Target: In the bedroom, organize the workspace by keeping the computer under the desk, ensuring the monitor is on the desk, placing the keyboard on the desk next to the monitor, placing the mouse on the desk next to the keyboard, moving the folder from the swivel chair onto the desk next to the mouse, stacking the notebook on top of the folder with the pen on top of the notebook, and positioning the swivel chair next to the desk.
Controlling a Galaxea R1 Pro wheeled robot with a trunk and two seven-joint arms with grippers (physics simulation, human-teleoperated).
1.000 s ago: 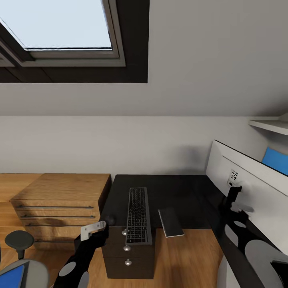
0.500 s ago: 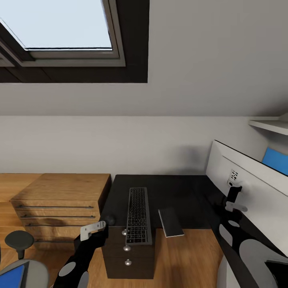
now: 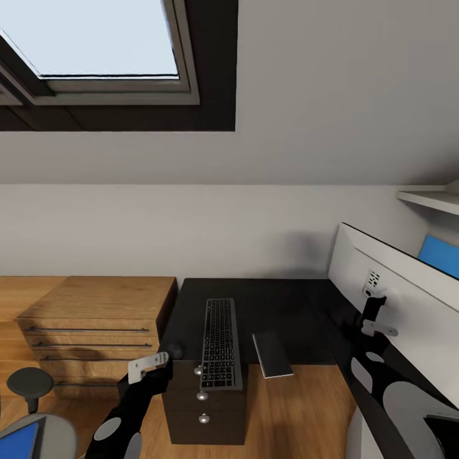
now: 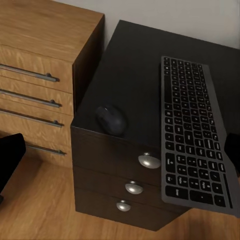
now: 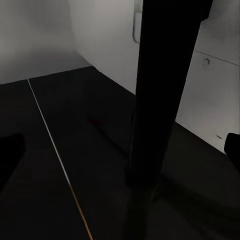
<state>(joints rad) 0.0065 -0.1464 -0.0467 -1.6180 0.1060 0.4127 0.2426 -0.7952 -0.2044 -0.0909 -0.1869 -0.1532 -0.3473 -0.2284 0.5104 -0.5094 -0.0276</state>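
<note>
The keyboard (image 3: 220, 343) lies on the black desk (image 3: 280, 306), its near end overhanging the front edge. A dark mouse (image 4: 111, 120) sits to its left at the desk corner, and the notebook (image 3: 273, 354) lies to its right. My left gripper (image 3: 152, 366) hovers open just before the mouse. The monitor (image 3: 389, 287) stands at the right, pale back toward me. My right gripper (image 3: 377, 328) is open, with the monitor's black stand post (image 5: 160, 90) ahead between its fingers. The blue folder (image 3: 18, 441) rests on the swivel chair (image 3: 29, 382), bottom left. What looks like the computer shows white under the desk, and what looks like the pen lies by the monitor stand.
A light wooden dresser (image 3: 95, 319) stands left of the desk, close to my left arm. The drawer unit with silver knobs (image 4: 149, 160) sits under the keyboard. A skylight (image 3: 95, 44) is overhead, and a shelf (image 3: 433, 199) hangs above the monitor.
My right gripper has shifted slightly by the monitor stand. The left gripper, keyboard, mouse and notebook have stayed where they were.
</note>
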